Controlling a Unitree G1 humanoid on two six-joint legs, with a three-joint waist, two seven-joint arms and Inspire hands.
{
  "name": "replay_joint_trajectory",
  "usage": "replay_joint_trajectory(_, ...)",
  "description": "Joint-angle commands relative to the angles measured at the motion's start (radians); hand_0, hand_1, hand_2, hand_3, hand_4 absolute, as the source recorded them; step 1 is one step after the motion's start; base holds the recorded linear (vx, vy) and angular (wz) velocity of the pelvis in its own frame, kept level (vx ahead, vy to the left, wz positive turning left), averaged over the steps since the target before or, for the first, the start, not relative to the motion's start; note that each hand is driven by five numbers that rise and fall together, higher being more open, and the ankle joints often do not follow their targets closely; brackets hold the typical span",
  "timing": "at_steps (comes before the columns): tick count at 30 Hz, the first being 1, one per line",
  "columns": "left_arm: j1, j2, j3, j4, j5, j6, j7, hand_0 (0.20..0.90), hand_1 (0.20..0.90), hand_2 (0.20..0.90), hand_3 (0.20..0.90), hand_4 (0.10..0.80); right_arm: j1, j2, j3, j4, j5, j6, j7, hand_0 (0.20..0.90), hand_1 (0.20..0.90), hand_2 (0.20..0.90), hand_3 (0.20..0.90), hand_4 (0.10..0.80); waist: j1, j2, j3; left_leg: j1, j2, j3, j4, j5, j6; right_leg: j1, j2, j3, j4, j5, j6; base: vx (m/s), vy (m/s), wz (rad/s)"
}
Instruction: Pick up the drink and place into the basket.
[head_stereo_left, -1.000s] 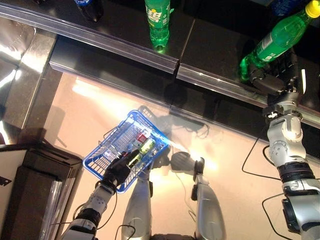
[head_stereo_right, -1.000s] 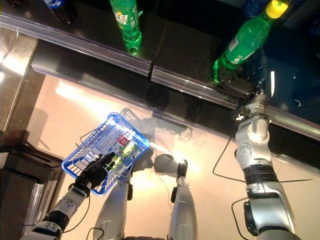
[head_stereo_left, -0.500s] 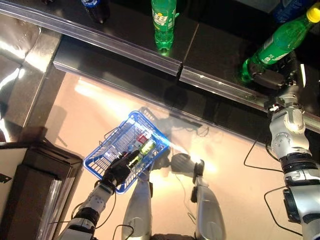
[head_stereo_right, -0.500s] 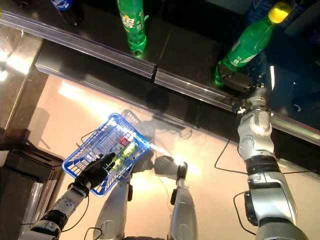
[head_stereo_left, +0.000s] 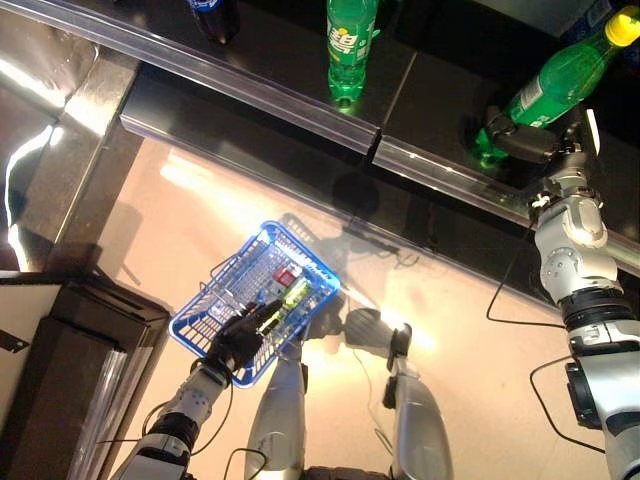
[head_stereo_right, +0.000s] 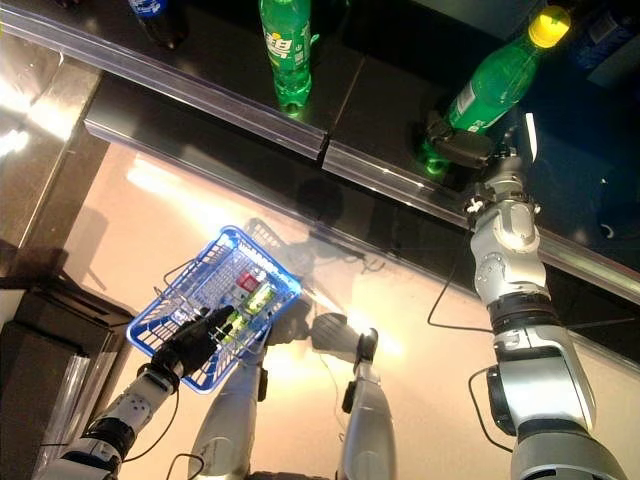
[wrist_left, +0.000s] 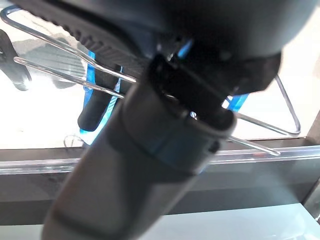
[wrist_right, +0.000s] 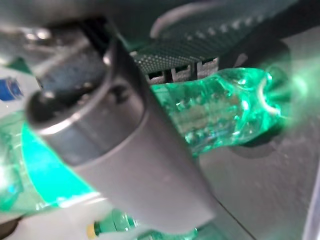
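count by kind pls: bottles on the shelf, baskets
Green plastic bottles: 2, one with a yellow cap between the right hand's closing fingers, one standing alone.
Dark bottles with a blue label: at least 2, only partly in view at the top edge.
Blue wire baskets: 1, held by the left hand, with some items inside.
Total: at least 5

On the shelf (head_stereo_left: 300, 85) at far right, the right robot hand (head_stereo_left: 525, 143) is closing around a soda bottle (head_stereo_left: 555, 80); another bottle (head_stereo_left: 350, 45) stands upright to its left. Below, over the floor, the left robot hand (head_stereo_left: 238, 343) holds the basket (head_stereo_left: 205, 315), items inside.
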Motion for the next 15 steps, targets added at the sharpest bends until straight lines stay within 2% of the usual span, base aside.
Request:
replay_joint_trajectory(1, 0.081, 0.035, -0.05, -0.093, 0.026, 0.008, -0.14, 0.3, 0.3, 0.3, 0.2, 0.1, -0.141, -0.115, 0.018, -0.07, -0.024, -0.073, 0.016, 0.3, 0.3, 0.3, 0.2, 0.1, 0.007, 0.008, -0.056, 0.011, -0.04, 0.011, 0.128, -0.139, 0.054, -0.008, -0.014, -0.044, 0.061, -0.038, -0.006, 0.01, -0.002, 0.03)
replay_joint_trajectory(15, 0.087, 0.029, -0.059, -0.096, 0.025, -0.004, -0.142, 0.3, 0.3, 0.3, 0.2, 0.1, -0.129, -0.113, 0.024, -0.1, -0.052, -0.094, 0.031, 0.3, 0.3, 0.3, 0.2, 0.1, 0.005, 0.007, -0.054, 0.028, -0.036, 0.009, 0.109, -0.135, 0.051, 0.006, -0.011, -0.043, 0.044, -0.032, -0.005, 0.0, 0.0, 0.02)
